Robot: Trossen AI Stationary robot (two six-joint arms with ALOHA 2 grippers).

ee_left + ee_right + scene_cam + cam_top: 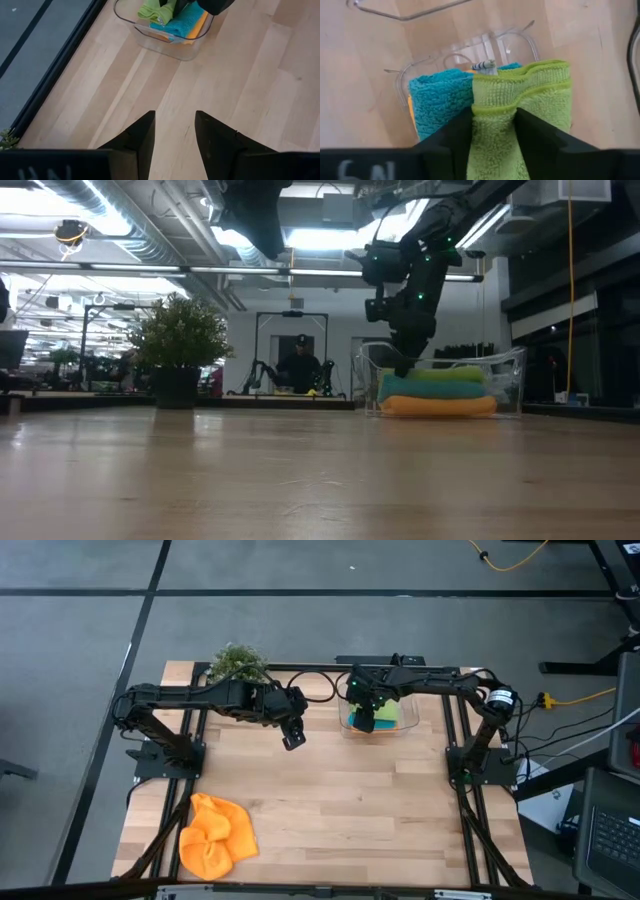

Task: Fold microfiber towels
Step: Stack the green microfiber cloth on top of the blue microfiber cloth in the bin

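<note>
Wooden worktop [330, 810]: at 1 o'clock the green towel [520, 100] is pinched by the right tool [492, 127] over the clear tub [412, 726]; the left tool [175, 132] is held spread, empty.

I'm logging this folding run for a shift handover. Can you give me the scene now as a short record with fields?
Tub: clear plastic tub at the far side of the table, holding three stacked towels
Stack: green towel on top, blue towel under it, orange towel at the bottom
Loose towel: crumpled orange towel, near left corner
Right tool: fingers around the green towel's edge, over the tub
Left tool: open, empty, above bare table
Plant: far edge, left of the tub
</note>
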